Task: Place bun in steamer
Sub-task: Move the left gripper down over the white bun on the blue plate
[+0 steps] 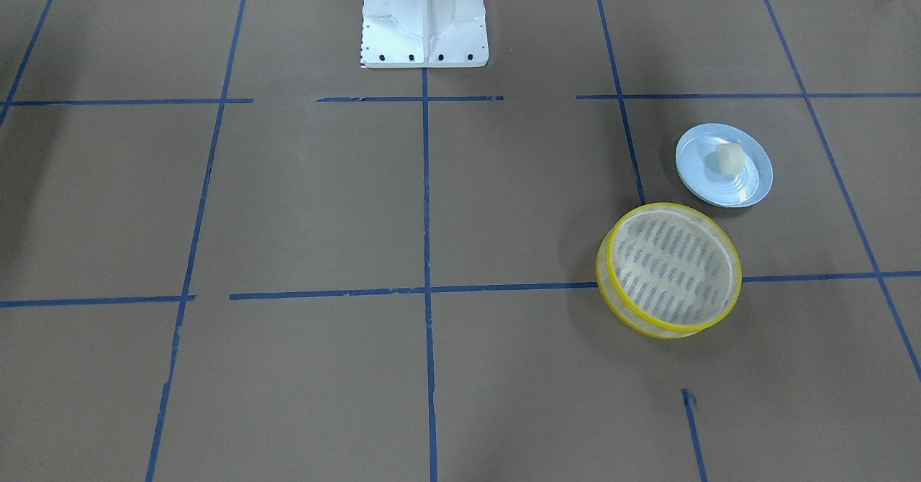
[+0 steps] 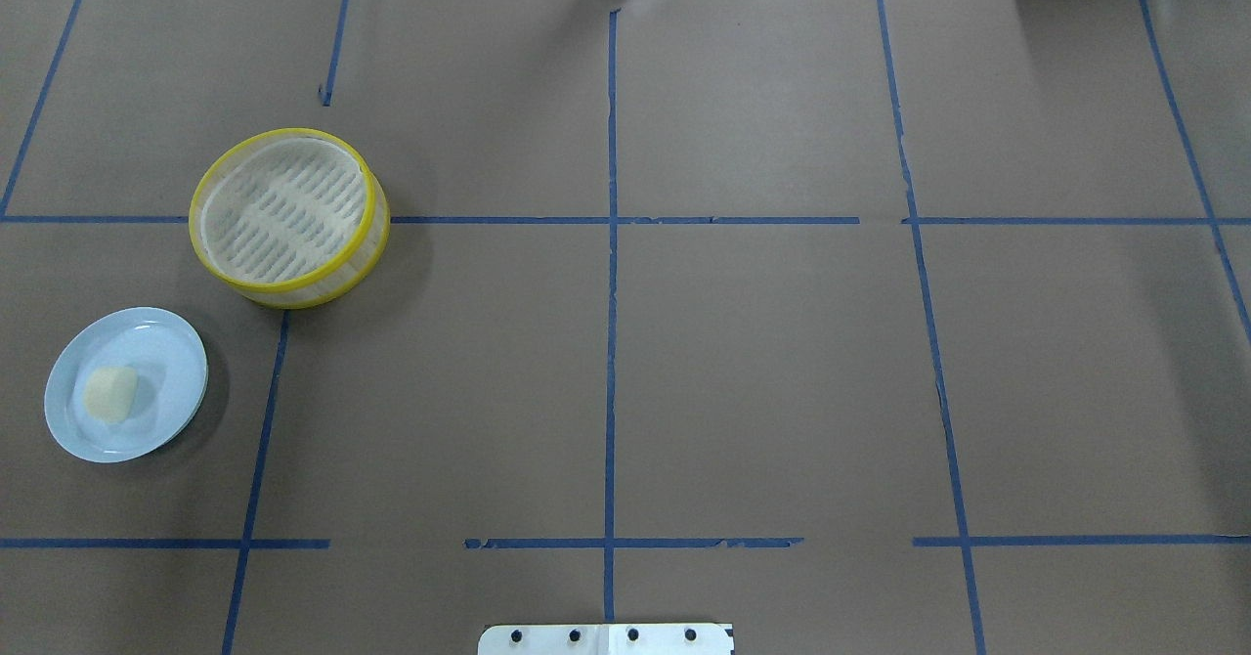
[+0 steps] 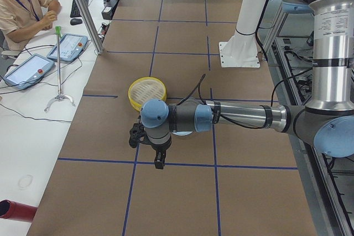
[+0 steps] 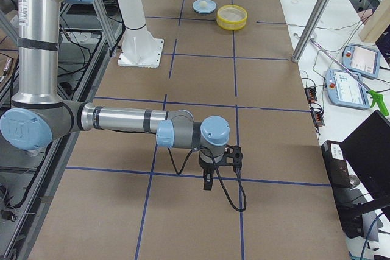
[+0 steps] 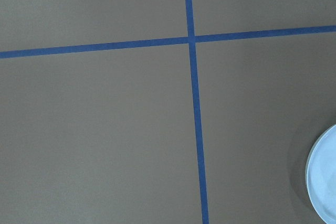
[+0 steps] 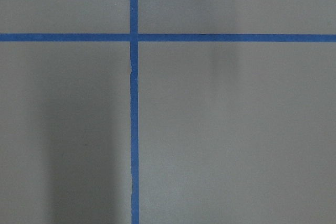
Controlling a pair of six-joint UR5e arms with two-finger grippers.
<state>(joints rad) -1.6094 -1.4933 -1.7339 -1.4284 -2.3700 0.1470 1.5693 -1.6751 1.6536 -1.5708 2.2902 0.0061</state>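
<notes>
A small cream-white, stubby bun [image 2: 109,393] sits on a pale blue round plate [image 2: 181,357] at the lower left of the overhead view, a little off the plate's centre toward the frame's left edge. Its long axis seems to run roughly up and down that frame, though the bun is too small there to be sure. The round steamer basket with bright yellow rims and a whitish slotted floor [image 2: 288,215] stands empty just up and to the right of the plate, near it but not touching.

The left arm is the nearer. In the left side view its forearm crosses in front of the plate, and the left gripper [image 3: 159,163] hangs over the brown paper-covered table [image 2: 762,362] below it in the frame. The left wrist camera catches only a sliver of plate rim at its lower right edge, so the bun likely lies off that way. Whether the claw is parted or closed cannot be told.

The right gripper [image 4: 208,184] hangs low in the right side view, well apart from plate and basket at the top; its state cannot be told either.

Nothing stands between plate and basket, so the yellow rim looks the only edge to clear.
</notes>
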